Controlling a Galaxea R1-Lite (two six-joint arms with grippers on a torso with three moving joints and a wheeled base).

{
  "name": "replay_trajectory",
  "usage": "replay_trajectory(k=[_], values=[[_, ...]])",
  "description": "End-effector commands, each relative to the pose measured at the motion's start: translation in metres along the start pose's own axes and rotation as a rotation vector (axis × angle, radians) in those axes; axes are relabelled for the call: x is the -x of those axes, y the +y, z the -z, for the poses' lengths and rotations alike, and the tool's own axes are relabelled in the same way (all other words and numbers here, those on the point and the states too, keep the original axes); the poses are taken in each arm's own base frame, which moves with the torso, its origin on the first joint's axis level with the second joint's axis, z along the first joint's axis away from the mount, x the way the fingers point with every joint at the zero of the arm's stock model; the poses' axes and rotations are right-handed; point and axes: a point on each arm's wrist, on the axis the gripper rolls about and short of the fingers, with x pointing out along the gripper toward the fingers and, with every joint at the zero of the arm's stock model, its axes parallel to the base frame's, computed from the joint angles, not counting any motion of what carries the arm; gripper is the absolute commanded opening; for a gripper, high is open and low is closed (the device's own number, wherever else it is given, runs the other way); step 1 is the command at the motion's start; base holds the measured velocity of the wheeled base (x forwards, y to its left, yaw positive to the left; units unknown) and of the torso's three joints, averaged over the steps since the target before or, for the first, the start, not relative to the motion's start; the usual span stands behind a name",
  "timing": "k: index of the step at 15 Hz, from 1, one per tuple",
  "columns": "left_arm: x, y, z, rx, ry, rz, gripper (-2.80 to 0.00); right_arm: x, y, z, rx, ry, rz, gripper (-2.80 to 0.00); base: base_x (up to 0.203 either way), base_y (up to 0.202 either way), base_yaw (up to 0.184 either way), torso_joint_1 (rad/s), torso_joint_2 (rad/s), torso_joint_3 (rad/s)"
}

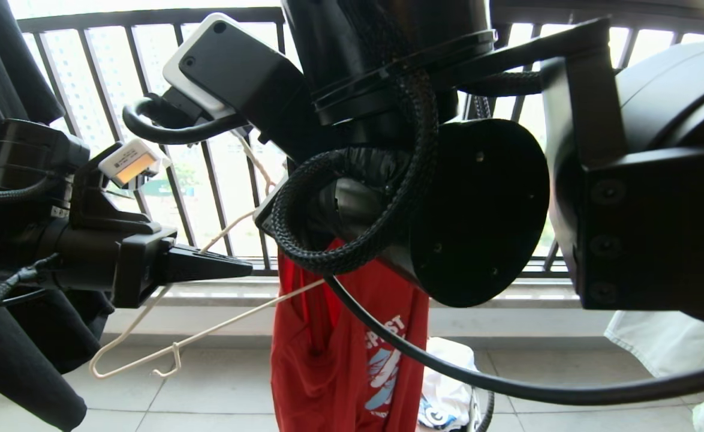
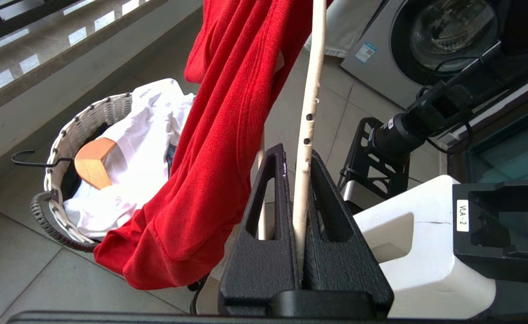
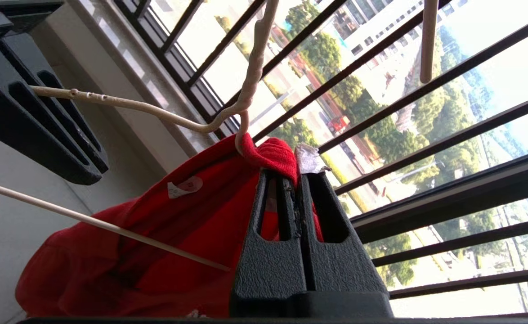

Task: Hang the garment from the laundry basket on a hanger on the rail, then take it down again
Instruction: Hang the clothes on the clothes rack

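The red garment (image 1: 340,360) hangs down at the middle, above the floor. My right gripper (image 3: 283,174) is shut on its collar, next to a white label (image 3: 309,159). The cream-white hanger (image 1: 208,336) tilts down to the left, and its neck (image 3: 246,90) rises just above the collar, with one wire arm inside the shirt. My left gripper (image 2: 296,150) is shut on the hanger's other arm (image 2: 309,103), left of the garment (image 2: 228,135). The laundry basket (image 2: 79,126) stands on the floor below, holding white cloth. The rail is out of view.
A wooden hanger (image 2: 94,162) with a black hook lies in the basket. The dark barred window railing (image 3: 426,139) runs close behind the garment. A washing machine (image 2: 426,40) stands beyond the basket. My right arm (image 1: 484,210) fills much of the head view. Dark clothes (image 1: 10,360) hang at the left.
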Motion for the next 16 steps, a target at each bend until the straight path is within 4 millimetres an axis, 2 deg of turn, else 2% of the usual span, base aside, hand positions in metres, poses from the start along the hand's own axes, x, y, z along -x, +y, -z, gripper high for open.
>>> replay_trajectory(k=[1, 7, 13, 16], values=[[-0.005, 0.010, 0.001, 0.017, -0.027, 0.000, -2.80, -0.001, 0.004, -0.001, 0.003, -0.005, -0.002, -2.80, 0.000, 0.000, 0.000, 0.000, 0.00, 0.000], [-0.012, 0.023, 0.001, 0.059, -0.073, -0.029, -2.80, -0.007, 0.010, 0.000, 0.007, 0.000, 0.000, -2.80, 0.000, 0.000, 0.000, 0.000, 0.00, 0.000], [-0.016, 0.017, 0.002, 0.055, -0.064, -0.028, -2.80, -0.014, 0.027, 0.000, 0.028, 0.002, -0.028, -2.80, 0.000, 0.000, 0.000, 0.000, 0.00, 0.000], [-0.017, 0.011, 0.003, 0.040, -0.063, -0.013, -2.80, -0.015, 0.027, -0.003, 0.006, -0.027, -0.016, -2.80, 0.000, 0.000, 0.000, 0.000, 0.00, 0.000]])
